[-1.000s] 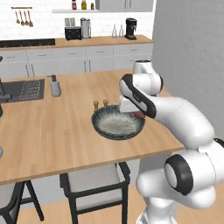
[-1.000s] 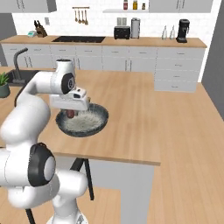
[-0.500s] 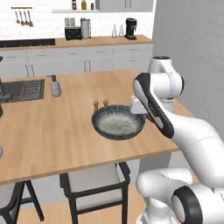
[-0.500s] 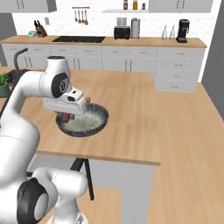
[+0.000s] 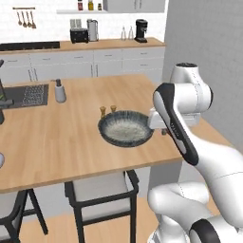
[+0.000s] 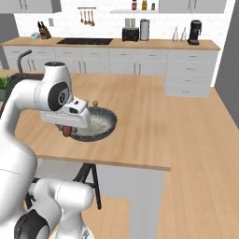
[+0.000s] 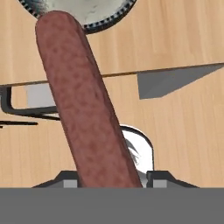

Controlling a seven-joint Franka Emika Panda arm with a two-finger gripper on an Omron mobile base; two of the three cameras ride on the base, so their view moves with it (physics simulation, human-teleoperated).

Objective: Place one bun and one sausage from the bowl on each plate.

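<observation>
The arm has swung away from over the wide, dark speckled bowl (image 5: 126, 128) towards the island's near edge, its gripper (image 6: 68, 130) clamped on a long reddish-brown sausage (image 7: 83, 105), so one sausage is out and bound for a plate.

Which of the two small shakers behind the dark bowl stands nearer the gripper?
The right-hand shaker in the left base view; the other shaker stands farther left, away from the gripper holding the sausage.
</observation>
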